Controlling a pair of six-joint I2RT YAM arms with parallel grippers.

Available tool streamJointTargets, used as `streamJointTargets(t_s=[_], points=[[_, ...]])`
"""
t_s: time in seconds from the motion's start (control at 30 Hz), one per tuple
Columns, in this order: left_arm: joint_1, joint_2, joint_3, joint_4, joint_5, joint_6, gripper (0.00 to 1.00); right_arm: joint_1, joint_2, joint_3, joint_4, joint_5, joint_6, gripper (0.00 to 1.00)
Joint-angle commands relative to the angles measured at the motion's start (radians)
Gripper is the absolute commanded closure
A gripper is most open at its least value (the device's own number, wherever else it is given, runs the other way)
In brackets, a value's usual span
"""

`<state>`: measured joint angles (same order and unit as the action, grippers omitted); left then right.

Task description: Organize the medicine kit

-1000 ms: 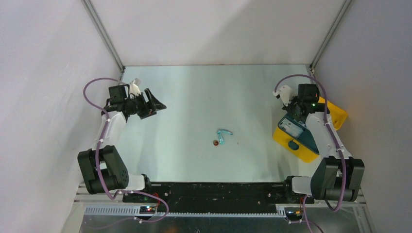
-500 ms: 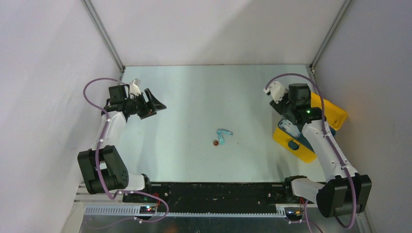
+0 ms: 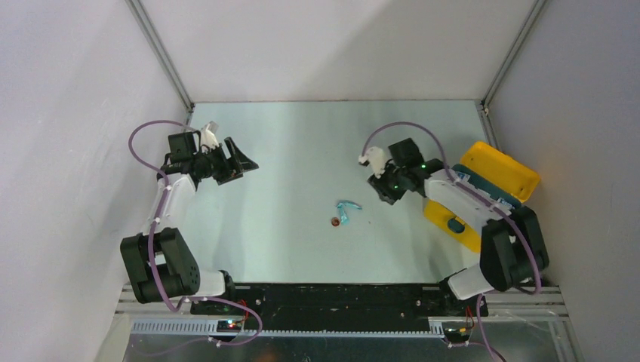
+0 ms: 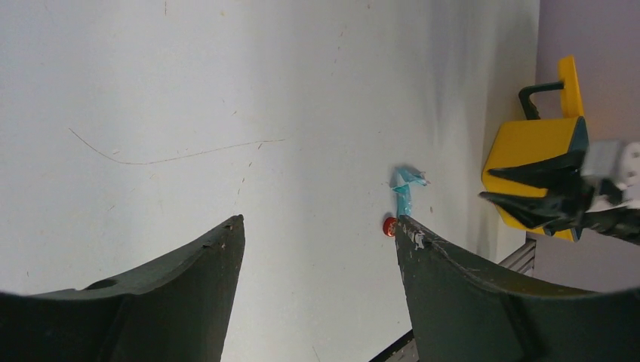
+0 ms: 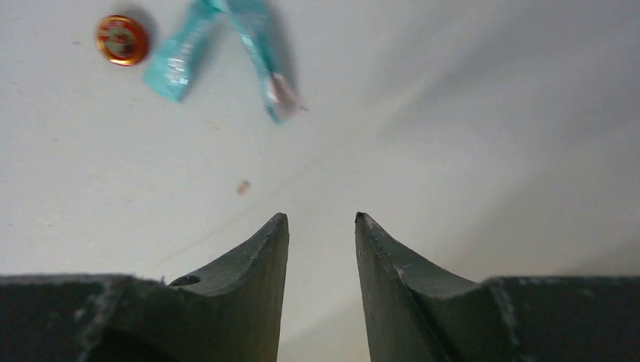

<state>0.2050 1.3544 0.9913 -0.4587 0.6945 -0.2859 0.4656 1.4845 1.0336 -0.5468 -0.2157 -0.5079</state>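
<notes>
The yellow medicine kit stands open at the table's right edge, with dark teal trim and a latch on its front; it also shows in the left wrist view. Two teal packets and a small red disc lie at mid-table, and show in the right wrist view too (packets, disc). My right gripper hovers just right of the packets, between them and the kit, partly open and empty. My left gripper is wide open and empty at the far left.
Grey walls close in the table on the left, right and back. The right forearm reaches across the front of the kit. A thin scratch mark runs across the table surface.
My right arm has swung left from above the open kit to mid-table, near the teal packets. The left arm has not moved.
</notes>
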Motion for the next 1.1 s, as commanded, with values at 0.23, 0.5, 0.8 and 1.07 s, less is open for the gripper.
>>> streamJointTargets(t_s=[0.23,0.5,0.8,1.07], points=[[0.002,-0.044,0.010,0.005,0.021,0.031,0.22,0.182,0.273,0.168,0.107,-0.015,-0.025,0.56],[0.002,-0.046,0.009,0.002,0.021,0.036,0.22,0.188,0.391,0.245,0.088,0.004,-0.032,0.60],[0.002,-0.050,0.010,0.002,0.019,0.036,0.22,0.202,0.424,0.255,0.055,0.001,-0.046,0.76],[0.001,-0.061,0.006,0.002,0.018,0.037,0.22,0.184,0.289,0.253,-0.058,0.049,-0.044,0.86]])
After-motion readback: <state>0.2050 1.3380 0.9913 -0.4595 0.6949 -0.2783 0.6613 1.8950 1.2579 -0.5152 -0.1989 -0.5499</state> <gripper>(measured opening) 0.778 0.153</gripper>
